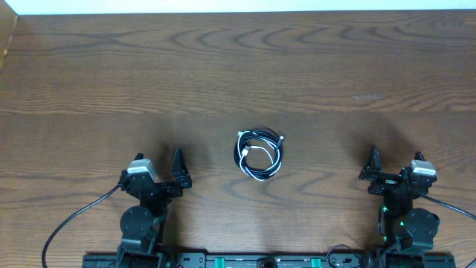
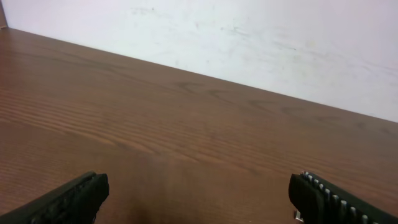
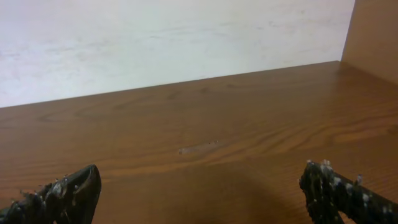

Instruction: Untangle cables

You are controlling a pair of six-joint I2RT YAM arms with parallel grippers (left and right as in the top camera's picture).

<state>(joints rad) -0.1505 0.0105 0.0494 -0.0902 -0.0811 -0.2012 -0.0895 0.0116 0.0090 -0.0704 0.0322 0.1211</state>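
Note:
The cables (image 1: 259, 155) lie in one small tangled coil at the middle of the wooden table (image 1: 238, 67), thin black cords with white strands and a white plug end. My left gripper (image 1: 160, 173) rests near the front edge, well to the left of the coil, and its jaws stand wide open over bare wood (image 2: 199, 194). Well to the right of the coil, my right gripper (image 1: 390, 170) also rests near the front edge, open with nothing between its fingers (image 3: 199, 194). Neither wrist view shows the cables.
A pale wall (image 2: 249, 37) runs along the table's far edge. A wooden side panel (image 3: 376, 34) rises at the right end. Thick black arm leads (image 1: 71, 223) trail from both grippers at the front. A faint scuff (image 1: 367, 97) marks the wood at the right.

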